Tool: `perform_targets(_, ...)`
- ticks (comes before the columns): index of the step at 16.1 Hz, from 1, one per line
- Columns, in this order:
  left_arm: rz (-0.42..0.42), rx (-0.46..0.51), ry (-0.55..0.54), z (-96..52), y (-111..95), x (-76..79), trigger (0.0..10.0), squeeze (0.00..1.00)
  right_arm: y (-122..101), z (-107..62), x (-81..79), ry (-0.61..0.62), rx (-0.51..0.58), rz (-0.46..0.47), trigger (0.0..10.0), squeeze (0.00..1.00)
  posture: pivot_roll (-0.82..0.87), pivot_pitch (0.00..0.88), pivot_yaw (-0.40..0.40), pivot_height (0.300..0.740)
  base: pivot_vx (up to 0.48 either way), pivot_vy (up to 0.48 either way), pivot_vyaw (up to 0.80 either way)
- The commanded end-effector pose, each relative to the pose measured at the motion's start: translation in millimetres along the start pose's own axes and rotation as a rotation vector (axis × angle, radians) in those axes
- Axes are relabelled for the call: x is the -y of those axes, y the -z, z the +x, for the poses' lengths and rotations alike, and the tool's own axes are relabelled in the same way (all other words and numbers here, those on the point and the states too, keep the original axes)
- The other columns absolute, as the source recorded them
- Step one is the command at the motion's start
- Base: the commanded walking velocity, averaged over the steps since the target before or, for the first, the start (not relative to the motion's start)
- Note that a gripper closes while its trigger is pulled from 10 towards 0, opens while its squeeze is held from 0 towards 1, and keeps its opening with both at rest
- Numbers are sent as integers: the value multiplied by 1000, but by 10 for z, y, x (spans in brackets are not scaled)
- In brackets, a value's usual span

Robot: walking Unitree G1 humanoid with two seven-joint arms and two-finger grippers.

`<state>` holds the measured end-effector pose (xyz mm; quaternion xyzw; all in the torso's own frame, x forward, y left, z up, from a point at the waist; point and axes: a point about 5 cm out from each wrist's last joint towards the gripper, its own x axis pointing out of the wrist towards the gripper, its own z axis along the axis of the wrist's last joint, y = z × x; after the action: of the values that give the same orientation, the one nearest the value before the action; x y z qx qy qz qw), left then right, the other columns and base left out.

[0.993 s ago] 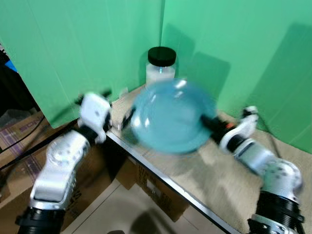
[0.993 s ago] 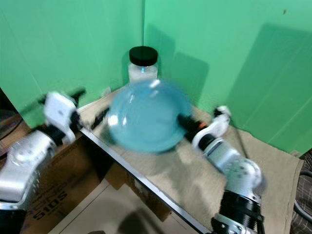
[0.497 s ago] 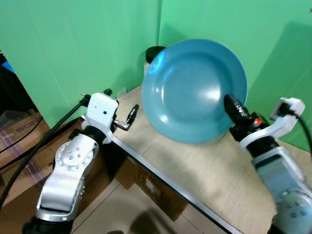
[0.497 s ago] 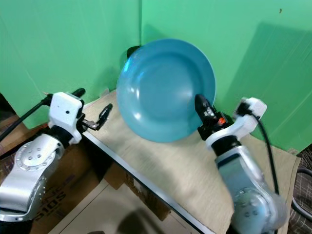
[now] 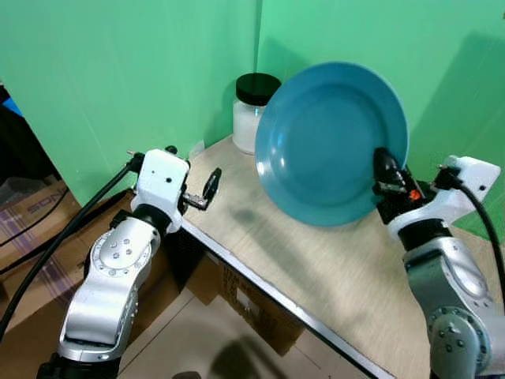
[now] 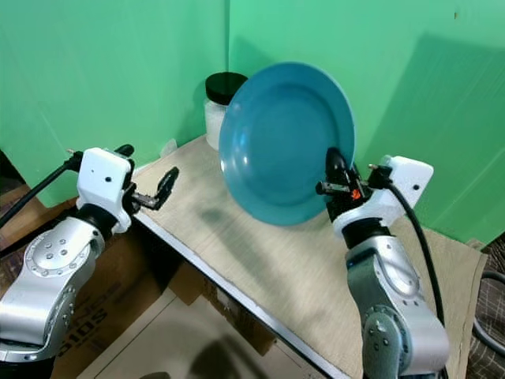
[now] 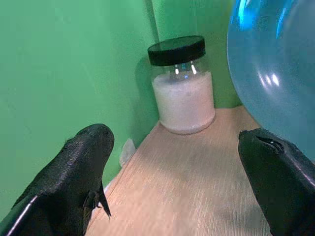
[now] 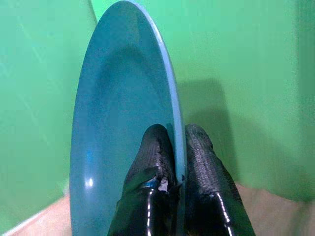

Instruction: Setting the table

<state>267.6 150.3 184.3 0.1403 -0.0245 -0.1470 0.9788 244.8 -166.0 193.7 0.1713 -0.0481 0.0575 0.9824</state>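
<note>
blue plate [image 5: 331,142] held up on edge above the table [image 5: 316,260], tilted, hollow face turned toward the left arm, lower rim clear of the tabletop. right gripper [image 8: 176,147] clamped on the plate's rim at the near right side, one black finger on each face, pinching the rim between them. in the eye views, right gripper [image 5: 387,175] at the plate's lower right edge, with an orange mark just behind the fingers.

left gripper [image 7: 172,182] out over the table's left corner, fingers spread wide and holding nothing, pointed toward the jar [image 7: 182,83]. in the left eye view, left gripper [image 5: 207,188] high over the table edge, well apart from the plate.

jar upright in the far corner of the table against the green wall [image 5: 142,71], black lid, clear glass, white grainy stuff filling the lower half or more. no label legible on it. plate partly in front of the jar in the eye views, near it but not touching.

table surface light wood grain with a metal edge strip. small white scrap [image 7: 126,150] at the wall's foot near the jar.

cardboard boxes [image 6: 87,316] on the floor under and beside the table; printing on one reads "5105" or similar, partly hidden by the left arm, rest unreadable. black cables [image 5: 47,245] across the boxes at left.
</note>
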Motion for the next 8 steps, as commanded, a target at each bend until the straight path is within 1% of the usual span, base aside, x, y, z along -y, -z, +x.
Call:
perform_targets(1,7,1,-1,-9,-25,17,10000,224,10,-21,8,12,7,-17,10000,0,83,0,-42,740,-251,0,0)
perform_targets(2,11,-1,1,-12,-18,19,10000,224,22,-25,5,12,2,-25,10000,0,84,0,-43,740,-251,0,0)
perform_targets(5,14,0,-4,10,-19,14,10000,224,78,-10,-36,-2,-17,-97,10000,0,80,0,-41,740,0,0,0)
perform_targets(6,15,1,-4,23,-24,15,10000,220,81,-7,-61,-25,-18,-97,10000,0,78,0,-36,740,0,0,0)
perform_targets(7,20,-1,-2,26,-20,26,10000,220,81,-22,-92,-58,-22,-72,10000,0,78,0,-36,740,0,0,0)
perform_targets(8,22,1,0,24,-23,30,10000,224,86,-30,-95,-56,-25,-65,10000,0,78,0,-37,740,0,0,0)
